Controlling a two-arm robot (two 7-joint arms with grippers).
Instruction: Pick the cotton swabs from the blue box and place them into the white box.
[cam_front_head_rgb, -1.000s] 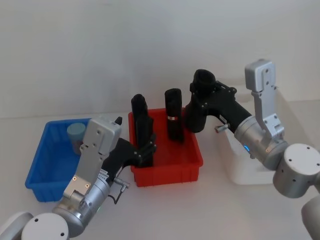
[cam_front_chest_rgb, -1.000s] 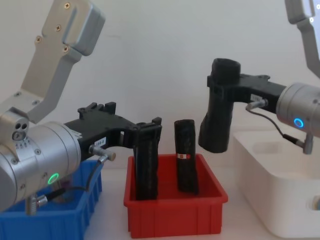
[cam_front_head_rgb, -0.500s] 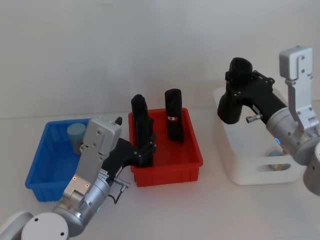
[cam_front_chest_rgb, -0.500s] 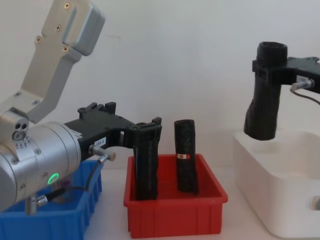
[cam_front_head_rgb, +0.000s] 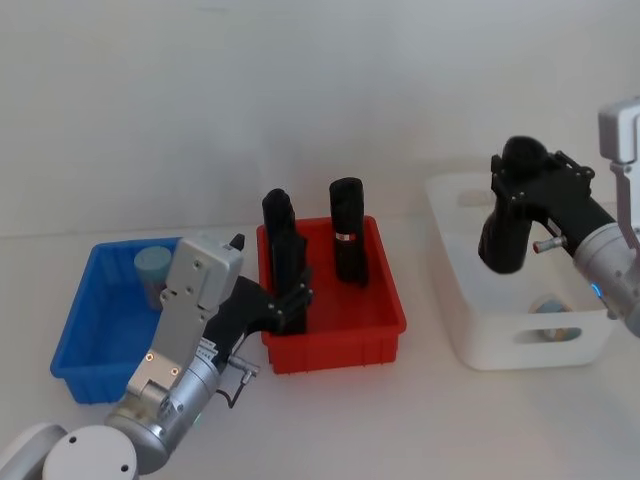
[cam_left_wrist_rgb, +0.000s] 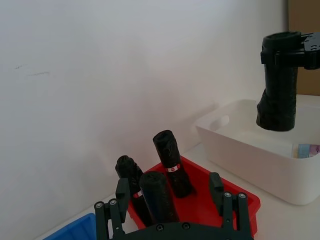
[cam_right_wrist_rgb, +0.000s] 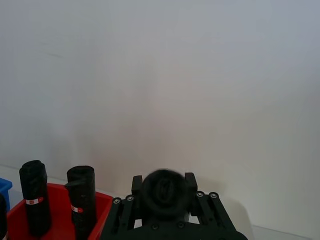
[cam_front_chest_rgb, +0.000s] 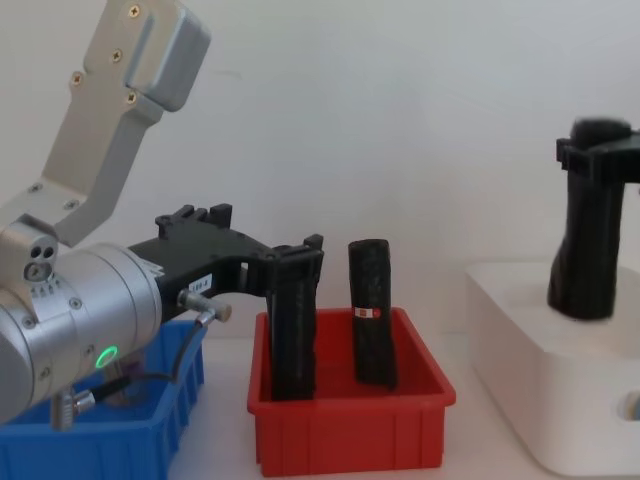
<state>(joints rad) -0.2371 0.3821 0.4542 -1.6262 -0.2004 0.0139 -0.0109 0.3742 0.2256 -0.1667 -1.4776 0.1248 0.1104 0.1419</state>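
- One jar of cotton swabs (cam_front_head_rgb: 152, 268) with a pale blue-grey lid stands at the far side of the blue box (cam_front_head_rgb: 90, 350), right of its middle.
- A second jar (cam_front_head_rgb: 548, 306) lies at the near right of the white box (cam_front_head_rgb: 500, 340); its label shows in the left wrist view (cam_left_wrist_rgb: 305, 150).
- The blue box sits at the left of the surface (cam_front_head_rgb: 400, 420), just beside the red bin (cam_front_head_rgb: 340, 340); the white box is at the right.
- The red bin holds upright black cylinders (cam_front_head_rgb: 347, 243).
- The right end effector (cam_front_head_rgb: 503, 250) hangs above the white box; its fingers are partly apart.
- The left end effector (cam_front_head_rgb: 288, 300) is at the red bin's near left, its fingers (cam_left_wrist_rgb: 227, 205) spread apart, holding nothing.
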